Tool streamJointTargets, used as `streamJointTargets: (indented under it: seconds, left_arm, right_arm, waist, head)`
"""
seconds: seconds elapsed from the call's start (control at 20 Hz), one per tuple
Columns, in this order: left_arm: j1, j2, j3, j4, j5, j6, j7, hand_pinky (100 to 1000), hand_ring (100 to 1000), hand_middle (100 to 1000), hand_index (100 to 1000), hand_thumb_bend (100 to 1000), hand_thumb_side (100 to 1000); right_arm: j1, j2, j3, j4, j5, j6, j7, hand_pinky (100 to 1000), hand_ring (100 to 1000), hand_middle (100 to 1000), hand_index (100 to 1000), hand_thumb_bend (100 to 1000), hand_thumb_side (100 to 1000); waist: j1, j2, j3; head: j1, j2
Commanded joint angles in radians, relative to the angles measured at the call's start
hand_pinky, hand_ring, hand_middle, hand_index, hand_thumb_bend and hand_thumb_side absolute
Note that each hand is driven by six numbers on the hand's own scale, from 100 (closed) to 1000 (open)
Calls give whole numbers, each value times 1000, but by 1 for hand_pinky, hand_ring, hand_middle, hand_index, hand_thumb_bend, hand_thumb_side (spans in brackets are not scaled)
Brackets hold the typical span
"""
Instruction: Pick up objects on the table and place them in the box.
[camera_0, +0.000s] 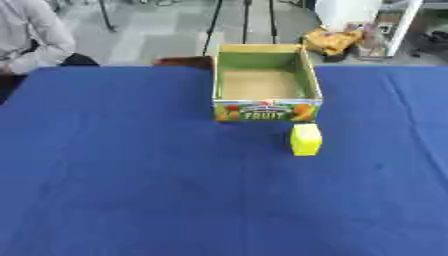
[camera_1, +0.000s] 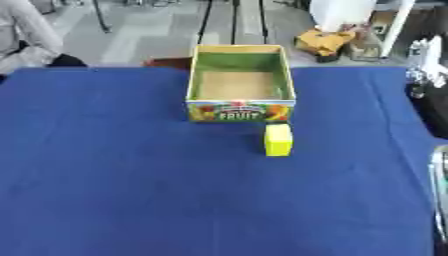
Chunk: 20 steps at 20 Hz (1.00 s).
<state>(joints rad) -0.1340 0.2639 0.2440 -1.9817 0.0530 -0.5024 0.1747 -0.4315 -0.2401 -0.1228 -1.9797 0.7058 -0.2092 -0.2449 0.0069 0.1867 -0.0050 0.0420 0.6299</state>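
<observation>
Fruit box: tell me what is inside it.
The fruit box shows only its bare brown floor and green inner walls; the near wall hides the floor's front strip.

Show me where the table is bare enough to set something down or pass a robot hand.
Nearly all of the blue tablecloth is bare: the whole near half, and wide strips left and right of the fruit box. The box interior looks empty too. The only tight spot is just in front of the box's printed face, where the yellow block stands close to it. Part of a robot hand shows at the right edge of the right eye view.
</observation>
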Motion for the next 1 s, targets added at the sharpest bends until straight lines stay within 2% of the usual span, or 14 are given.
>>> streamJointTargets:
  seconds: [0.05,0.35,0.55,0.6,0.8,1.0]
  left_arm:
    - [-12,8,3,-18,4,-1,-5,598,723,864,985,100,1000]
    - [-9,8,3,-18,2,-3,-6,599,723,864,985,100,1000]
    - [-9,12,-1,-18,3,-2,-8,599,724,864,985,100,1000]
    - [-9,12,-2,-18,4,-2,-9,599,724,865,986,100,1000]
    - [-8,12,-7,-18,8,-2,-15,597,724,865,986,100,1000]
    - [-7,11,-11,-18,11,-2,-21,598,725,865,986,100,1000]
  right_arm:
    - [-12,-17,-6,-20,-6,-2,2,843,740,671,791,100,870]
    - [-19,-32,-6,-20,-5,0,2,841,755,688,798,100,883]
    - [-74,-107,19,-20,27,47,39,833,777,716,833,100,966]
    - [-92,-126,31,-20,39,61,60,833,785,724,850,100,997]
    - [-183,-201,96,-19,96,131,213,829,803,749,875,100,1000]
    - [-278,-252,160,31,144,189,373,828,830,774,896,100,1000]
  waist:
    - [2,-9,1]
    - [3,-8,-1]
    - [1,-11,2]
    - [0,-12,3]
    - [1,-12,14]
    - [3,-11,24]
  head:
    - [-5,-16]
    - [-3,-18]
    - [-9,-18]
    - [-10,-18]
    - [-21,-15]
    - [-33,-13]
